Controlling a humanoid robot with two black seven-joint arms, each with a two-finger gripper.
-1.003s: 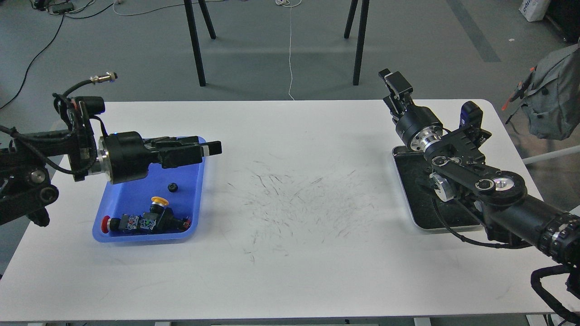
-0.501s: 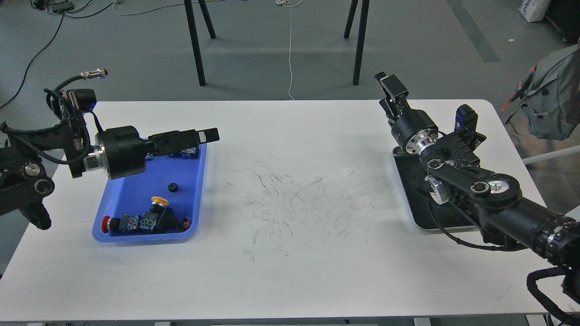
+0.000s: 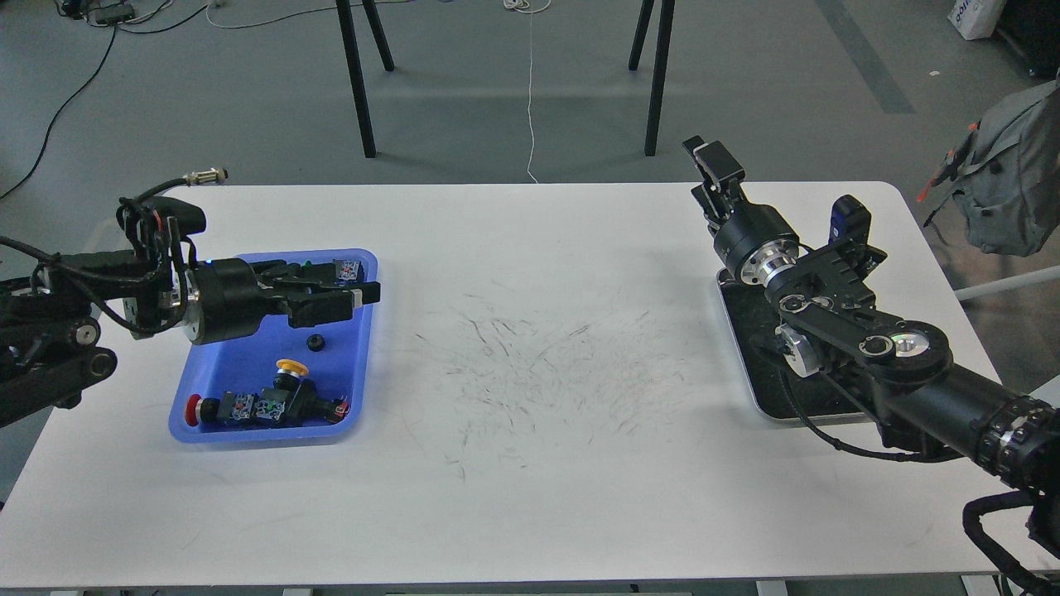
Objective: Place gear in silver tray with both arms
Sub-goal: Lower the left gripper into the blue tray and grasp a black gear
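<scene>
The gear (image 3: pixel 315 341) is small and black and lies on the floor of the blue plastic tray (image 3: pixel 240 364) at the left. My left gripper (image 3: pixel 358 291) hangs well above that tray, just beyond and to the right of the gear. Its two fingers stand apart with nothing between them. The silver tray (image 3: pixel 743 364) lies at the right, largely covered by my right arm. My right gripper (image 3: pixel 705 159) points up and away past the tray's far end. It is dark and seen from the side and above, and its two fingers stand open.
The blue tray also holds a yellow-capped part (image 3: pixel 291 367), a red-capped part (image 3: pixel 193 408) and several small modules along its near side. Black chair legs (image 3: pixel 356 79) stand beyond the table's far edge. A grey bag (image 3: pixel 1006 178) hangs at the right.
My left gripper has come down and back well above the blue tray, closer to the gear. My right arm has hardly moved.
</scene>
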